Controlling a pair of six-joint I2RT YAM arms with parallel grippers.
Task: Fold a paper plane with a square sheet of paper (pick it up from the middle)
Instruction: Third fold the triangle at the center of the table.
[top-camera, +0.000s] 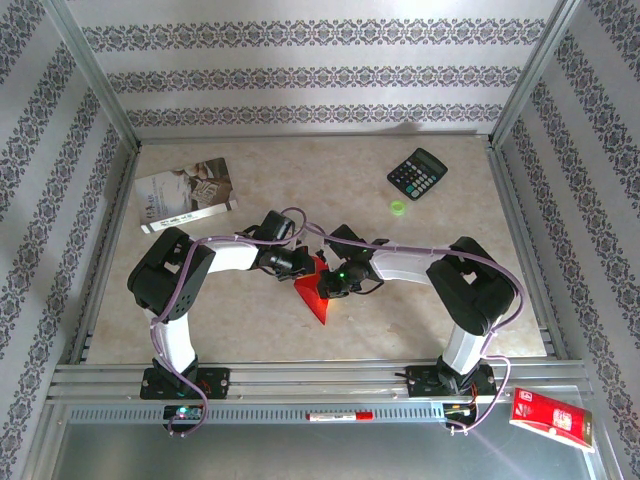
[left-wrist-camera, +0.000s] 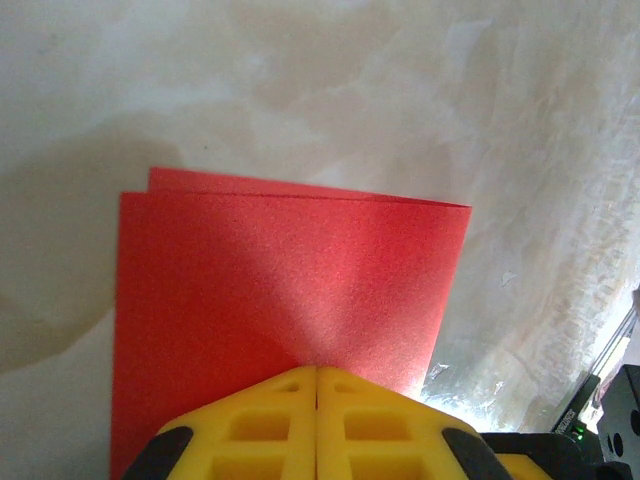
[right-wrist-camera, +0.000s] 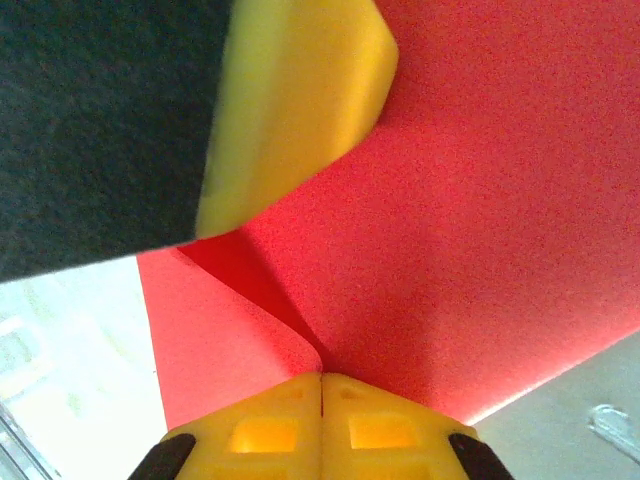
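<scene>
Square sheet of paper, folded in 2 layers, mid table btwn grippers. Left gripper jaws together, tips on its face; right gripper jaws together on its crease.

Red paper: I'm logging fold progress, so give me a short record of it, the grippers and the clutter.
paper: folded over, two layers, edges slightly offset, mid-table
left gripper: shut, tips on paper; grip unclear
right gripper: shut on paper's crease
calculator: far right
booklet: far left
stage: folding under way
</scene>
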